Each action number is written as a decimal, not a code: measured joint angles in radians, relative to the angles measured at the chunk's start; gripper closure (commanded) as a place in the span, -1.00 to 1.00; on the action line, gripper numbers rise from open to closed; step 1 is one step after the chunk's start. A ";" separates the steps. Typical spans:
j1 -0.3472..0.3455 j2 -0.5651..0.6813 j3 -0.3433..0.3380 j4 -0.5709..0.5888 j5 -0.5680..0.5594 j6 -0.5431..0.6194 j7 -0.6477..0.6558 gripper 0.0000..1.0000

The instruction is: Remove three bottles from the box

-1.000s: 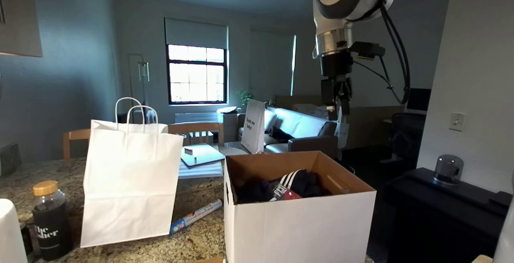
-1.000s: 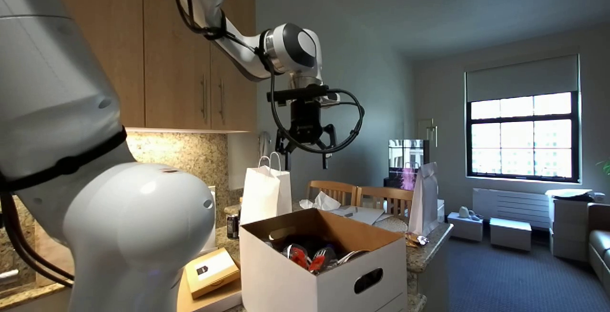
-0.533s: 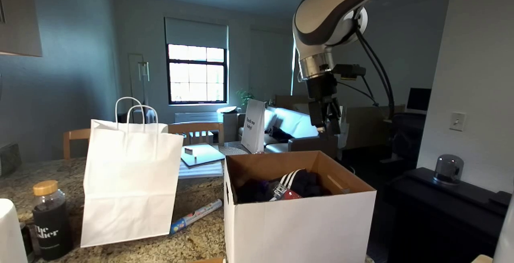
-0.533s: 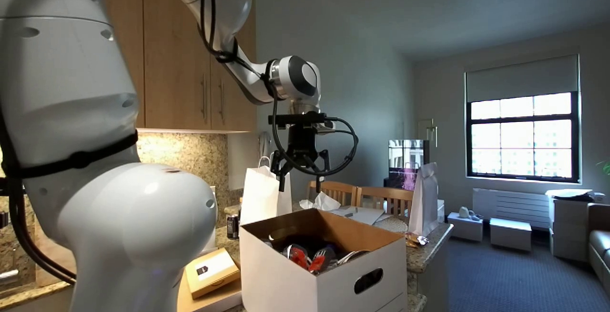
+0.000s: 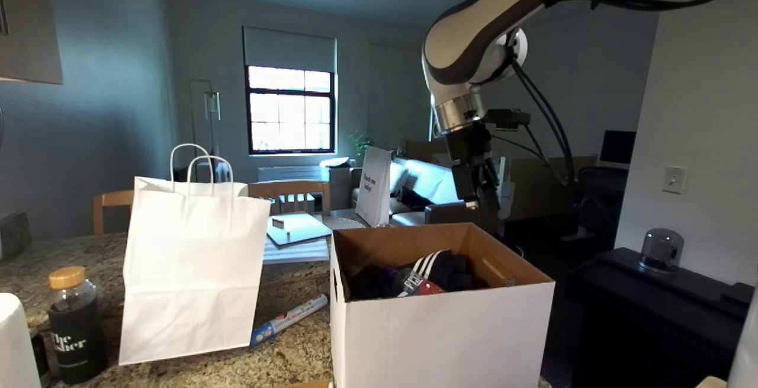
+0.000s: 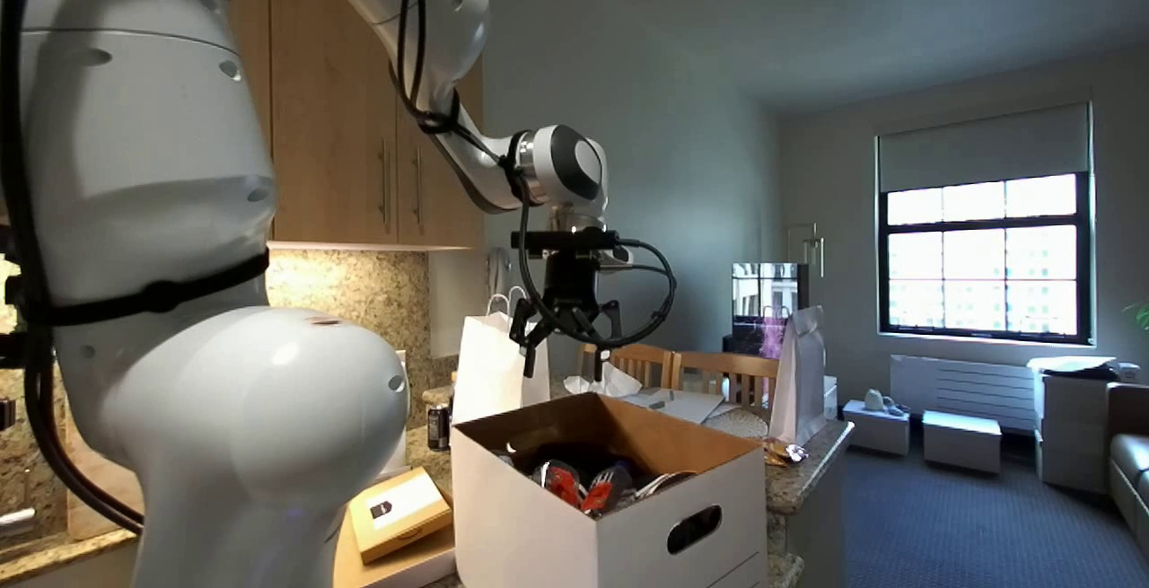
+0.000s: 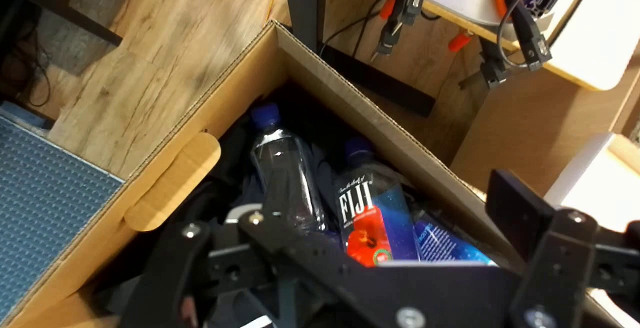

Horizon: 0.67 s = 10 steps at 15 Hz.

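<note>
Hanging empty, spread wide, the gripper (image 6: pixel 565 364) may (my judgement) strike the box (image 6: pixel 539 516) if lowered off-centre toward the bottles (image 7: pixel 367 208).

Bottles (image 7: pixel 372 213) in the box (image 5: pixel 441 340), gripper (image 6: pixel 565 367) above; tube (image 5: pixel 290 319) between box and paper bag (image 5: pixel 192 269)

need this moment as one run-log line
fingers: open, nothing held | position: above white cardboard box | inside box: FIJI bottle, clear blue-capped bottle alongside | bottle gripped: none
</note>
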<state>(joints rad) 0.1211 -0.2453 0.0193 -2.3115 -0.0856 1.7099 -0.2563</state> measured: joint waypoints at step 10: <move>0.001 0.387 0.041 0.228 0.030 -0.042 -0.135 -1.00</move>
<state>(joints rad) 0.1216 0.1414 0.0602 -2.0832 -0.0558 1.6678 -0.3915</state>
